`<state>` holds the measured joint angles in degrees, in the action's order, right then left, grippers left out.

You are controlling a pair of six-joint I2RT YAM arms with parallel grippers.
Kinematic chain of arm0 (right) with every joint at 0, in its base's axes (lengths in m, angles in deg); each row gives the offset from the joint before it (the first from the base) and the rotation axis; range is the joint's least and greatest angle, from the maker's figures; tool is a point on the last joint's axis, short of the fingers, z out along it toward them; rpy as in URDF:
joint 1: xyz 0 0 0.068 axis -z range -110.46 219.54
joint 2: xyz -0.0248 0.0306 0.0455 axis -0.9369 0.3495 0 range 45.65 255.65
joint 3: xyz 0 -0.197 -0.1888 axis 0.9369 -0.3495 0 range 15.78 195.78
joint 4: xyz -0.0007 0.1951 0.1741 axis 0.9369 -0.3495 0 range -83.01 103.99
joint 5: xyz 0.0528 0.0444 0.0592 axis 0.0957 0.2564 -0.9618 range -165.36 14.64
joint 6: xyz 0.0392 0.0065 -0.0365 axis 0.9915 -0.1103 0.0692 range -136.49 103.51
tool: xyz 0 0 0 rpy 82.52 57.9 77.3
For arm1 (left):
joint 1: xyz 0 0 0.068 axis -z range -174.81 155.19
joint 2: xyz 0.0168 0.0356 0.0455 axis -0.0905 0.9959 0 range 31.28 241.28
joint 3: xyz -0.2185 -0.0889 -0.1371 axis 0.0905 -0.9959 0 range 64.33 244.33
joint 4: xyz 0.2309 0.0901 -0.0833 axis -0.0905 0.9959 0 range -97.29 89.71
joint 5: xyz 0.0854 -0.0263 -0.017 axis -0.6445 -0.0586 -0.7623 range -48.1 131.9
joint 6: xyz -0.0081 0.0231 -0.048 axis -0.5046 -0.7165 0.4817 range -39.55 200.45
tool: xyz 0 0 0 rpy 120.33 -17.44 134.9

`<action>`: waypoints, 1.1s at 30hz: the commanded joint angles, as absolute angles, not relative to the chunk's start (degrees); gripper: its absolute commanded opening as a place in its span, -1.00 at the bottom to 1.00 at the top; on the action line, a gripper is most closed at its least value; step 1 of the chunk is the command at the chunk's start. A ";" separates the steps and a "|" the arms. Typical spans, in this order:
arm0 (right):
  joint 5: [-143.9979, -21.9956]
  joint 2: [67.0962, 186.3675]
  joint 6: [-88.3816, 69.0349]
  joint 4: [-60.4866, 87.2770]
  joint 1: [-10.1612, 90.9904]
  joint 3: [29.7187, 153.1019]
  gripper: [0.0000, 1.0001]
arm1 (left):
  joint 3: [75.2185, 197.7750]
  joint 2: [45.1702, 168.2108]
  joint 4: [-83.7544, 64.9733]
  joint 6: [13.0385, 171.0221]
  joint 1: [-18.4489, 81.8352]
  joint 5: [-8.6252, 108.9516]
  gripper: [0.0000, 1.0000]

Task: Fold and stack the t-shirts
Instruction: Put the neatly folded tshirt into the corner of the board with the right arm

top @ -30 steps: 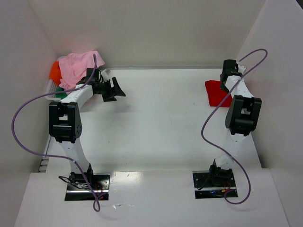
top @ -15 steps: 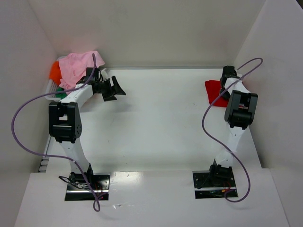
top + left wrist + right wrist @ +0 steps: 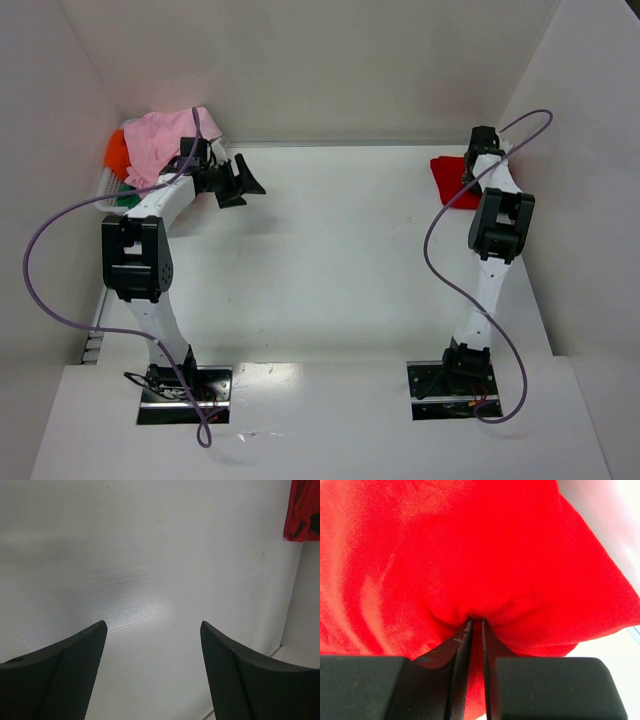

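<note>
The bright red t-shirt [image 3: 450,180] lies folded at the far right of the table and fills the right wrist view [image 3: 470,555]. My right gripper [image 3: 476,622] is shut on a fold of it; in the top view the right gripper [image 3: 474,172] sits at the shirt's right edge. The red shirt also shows far off in the left wrist view [image 3: 302,510]. The light pink t-shirt [image 3: 165,140] lies heaped at the far left over the orange one [image 3: 116,152], with a bit of green [image 3: 127,200] below. My left gripper [image 3: 240,183] is open and empty beside that heap, over bare table [image 3: 152,630].
White walls close the table at the back, left and right. The shirt heap sits in a white basket [image 3: 103,190] at the far left corner. Purple cables loop from both arms.
My right arm has reached further toward the back right corner, and the red shirt has shifted back with it. My left gripper has moved slightly back and stays open.
</note>
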<state>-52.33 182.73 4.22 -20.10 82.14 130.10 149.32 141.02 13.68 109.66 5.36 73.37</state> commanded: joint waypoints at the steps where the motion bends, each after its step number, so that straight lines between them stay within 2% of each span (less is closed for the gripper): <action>1: -55.58 187.85 4.08 -21.69 80.88 136.17 -0.63 | 151.87 140.80 13.19 110.77 5.02 74.33 0.67; 17: -59.63 194.18 3.55 -23.62 80.35 150.23 -0.58 | 151.87 140.80 13.19 110.77 5.02 74.33 0.67; 23: -58.30 197.44 2.41 -27.75 80.35 158.85 -0.44 | 151.34 139.65 13.19 110.77 5.02 74.33 0.67; 25: -58.30 196.66 2.41 -27.76 80.35 159.38 -0.28 | 151.34 139.13 13.19 110.77 5.02 74.33 0.67; 26: -58.30 194.99 2.41 -28.28 80.35 159.39 -0.04 | 150.82 139.13 13.19 111.29 5.02 74.33 0.67; 31: -59.87 184.63 1.36 -26.45 79.30 152.90 0.65 | 150.81 137.37 12.05 111.83 5.02 74.95 0.67; 32: -61.11 182.34 1.35 -25.66 79.30 149.49 0.89 | 150.81 137.37 12.05 111.83 5.02 74.95 0.67; 33: -62.60 177.62 0.83 -23.65 79.30 147.54 1.00 | 151.68 137.37 12.05 111.31 5.02 75.47 0.67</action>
